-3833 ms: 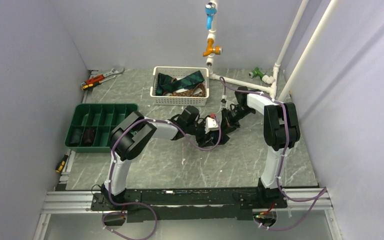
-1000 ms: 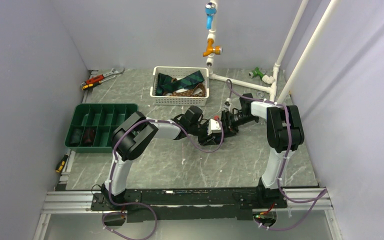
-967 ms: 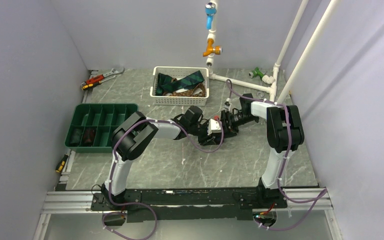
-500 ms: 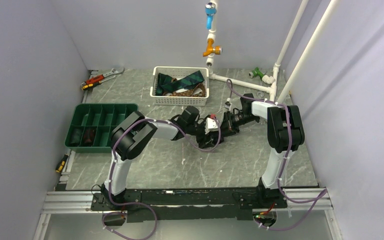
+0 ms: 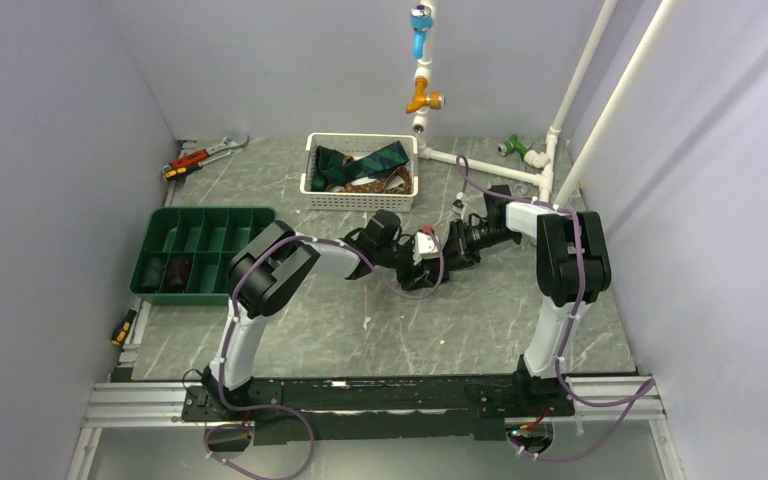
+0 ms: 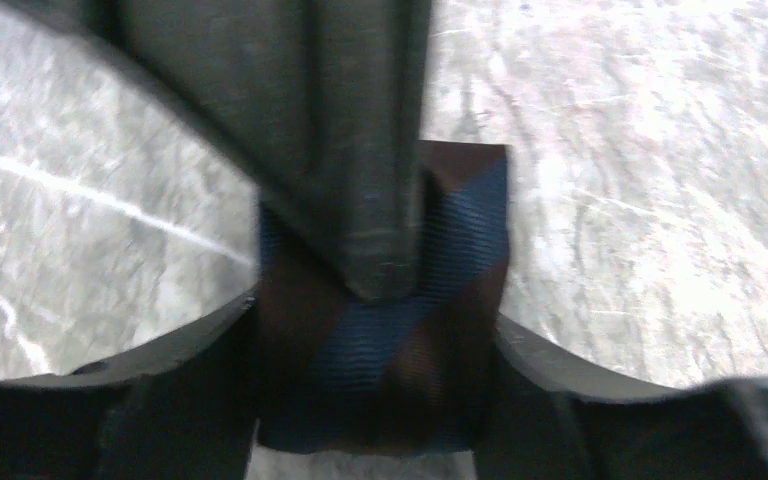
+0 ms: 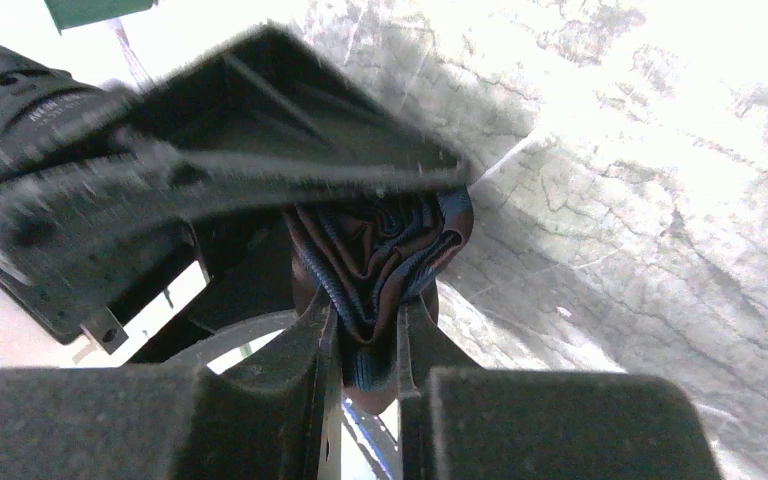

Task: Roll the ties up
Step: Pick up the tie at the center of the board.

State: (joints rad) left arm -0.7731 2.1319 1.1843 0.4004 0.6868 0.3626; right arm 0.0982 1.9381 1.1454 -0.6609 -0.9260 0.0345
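Both grippers meet at mid-table over one rolled tie, navy and dark brown striped. In the left wrist view the roll (image 6: 385, 350) sits between my left gripper's (image 6: 380, 400) fingers, which are closing on it; a right finger (image 6: 360, 180) crosses above it. In the right wrist view my right gripper (image 7: 368, 350) is shut on the roll's end (image 7: 385, 250), and the coiled layers show. From above, the left gripper (image 5: 422, 262) and right gripper (image 5: 442, 255) touch and hide the roll. More ties (image 5: 365, 165) lie in the white basket (image 5: 312, 190).
A green compartment tray (image 5: 205, 222) with two dark rolls (image 5: 165, 270) stands at the left. A wrench (image 5: 205, 155) lies at the back left, a screwdriver (image 5: 122, 327) at the left edge. White pipes with valves (image 5: 520, 152) run along the back right.
The two grippers stay together at the roll at mid-table. The left wrist has turned a little and shifted slightly; the right wrist has turned too.
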